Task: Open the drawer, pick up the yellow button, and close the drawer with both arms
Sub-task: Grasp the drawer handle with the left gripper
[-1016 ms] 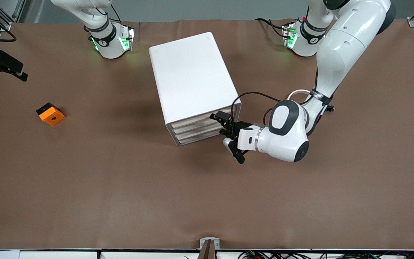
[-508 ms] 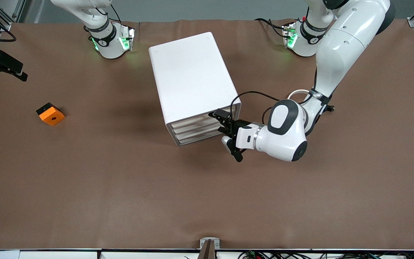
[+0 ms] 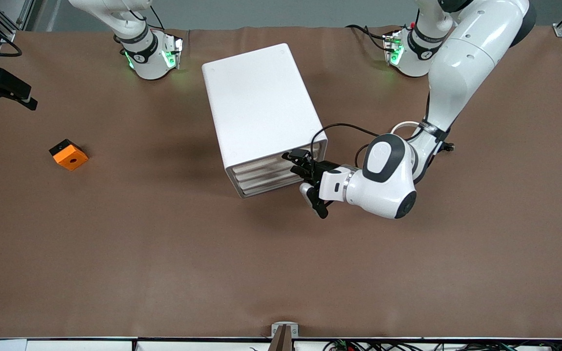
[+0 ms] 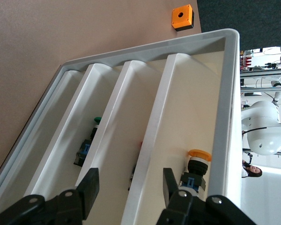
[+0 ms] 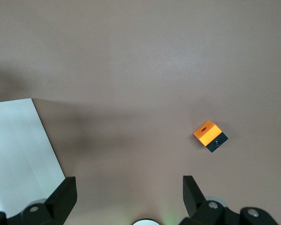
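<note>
Holds the left tool point(image 4: 130, 190) level at the front of the cabinet point(image 3: 259, 97), against the drawer point(image 3: 261, 165) at the left arm's end of that front. Has its fingers point(image 4: 89, 190) part open, 1 on each side of the drawer's front lip, gripping nothing that shows; cannot tell whether either finger touches the lip. Shows the drawer flush with the 2 below it, not pulled out. Shows the button point(image 4: 196, 161) inside the drawer in the left wrist view, orange cap up, close by the left tool. Has the right arm waiting, with the right tool point(image 5: 127, 187) high over the worktop point(image 3: 164, 253) near its own base, fingers wide apart and empty. Shows an orange block point(image 3: 68, 154) on the worktop toward the right arm's end, well apart from the cabinet.
</note>
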Tool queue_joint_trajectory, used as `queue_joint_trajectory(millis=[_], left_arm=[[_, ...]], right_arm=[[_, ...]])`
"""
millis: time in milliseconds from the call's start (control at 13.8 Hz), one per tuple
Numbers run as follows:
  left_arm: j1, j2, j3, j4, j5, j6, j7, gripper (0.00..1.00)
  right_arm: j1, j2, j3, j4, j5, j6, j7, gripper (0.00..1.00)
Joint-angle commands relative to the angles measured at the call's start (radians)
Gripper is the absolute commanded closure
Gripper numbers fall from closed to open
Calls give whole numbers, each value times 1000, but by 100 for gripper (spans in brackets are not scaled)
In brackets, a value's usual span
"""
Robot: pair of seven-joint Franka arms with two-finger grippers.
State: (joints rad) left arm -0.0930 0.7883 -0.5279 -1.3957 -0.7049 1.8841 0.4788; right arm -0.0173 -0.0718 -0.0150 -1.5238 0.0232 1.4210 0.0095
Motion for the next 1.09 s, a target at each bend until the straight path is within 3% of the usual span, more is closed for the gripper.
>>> queue_joint_trajectory(millis=[0, 218, 798, 1016], left_arm=[[1, 0, -3, 0, -10, -28, 15, 43], [4, 0, -1, 1, -2, -42, 41, 59], [-8, 3, -1, 3, -1, -79, 93, 59], [-8, 3, -1, 3, -1, -92, 93, 68]], right_arm=[[2, -19, -3, -16, 4, 6, -5, 0], [4, -19, -3, -15, 4, 6, -5, 0], [0, -19, -3, -15, 4, 7, -5, 0], [0, -19, -5, -16, 4, 6, -5, 0]])
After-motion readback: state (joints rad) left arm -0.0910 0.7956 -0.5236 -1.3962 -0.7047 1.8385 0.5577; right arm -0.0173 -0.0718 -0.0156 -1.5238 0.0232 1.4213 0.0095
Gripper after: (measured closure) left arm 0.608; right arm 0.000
